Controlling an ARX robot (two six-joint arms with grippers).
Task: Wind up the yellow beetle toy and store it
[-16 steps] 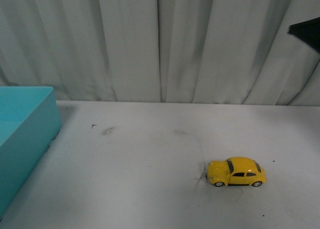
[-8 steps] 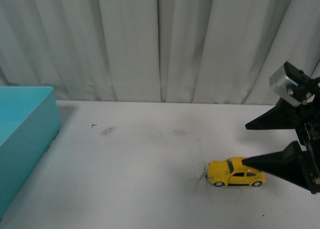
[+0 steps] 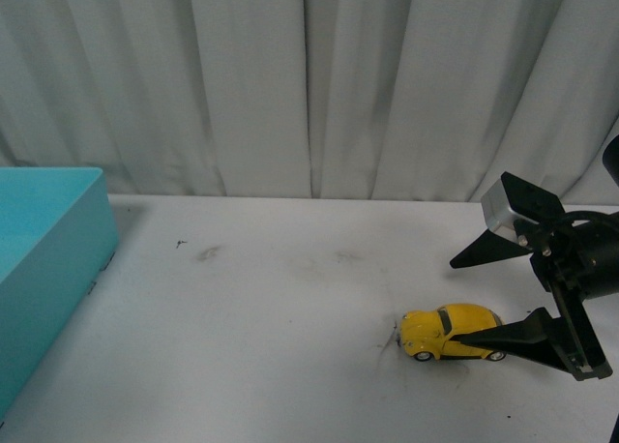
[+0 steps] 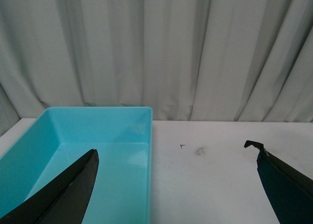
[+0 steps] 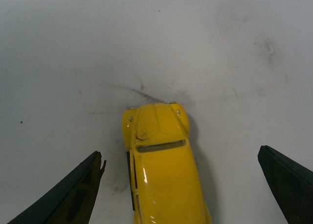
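Soft even light, faint shadows, slightly blurry

Place: robot lab or test cell, staged setup
Backdrop: pale pleated curtain [image 3: 290, 75] across the whole rear
Surface: plain white table [image 3: 290, 298] — scuffed, smudged
Props: open teal bin [image 3: 48, 259] at the table's left edge

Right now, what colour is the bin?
Teal; the bin shows best in the left wrist view.
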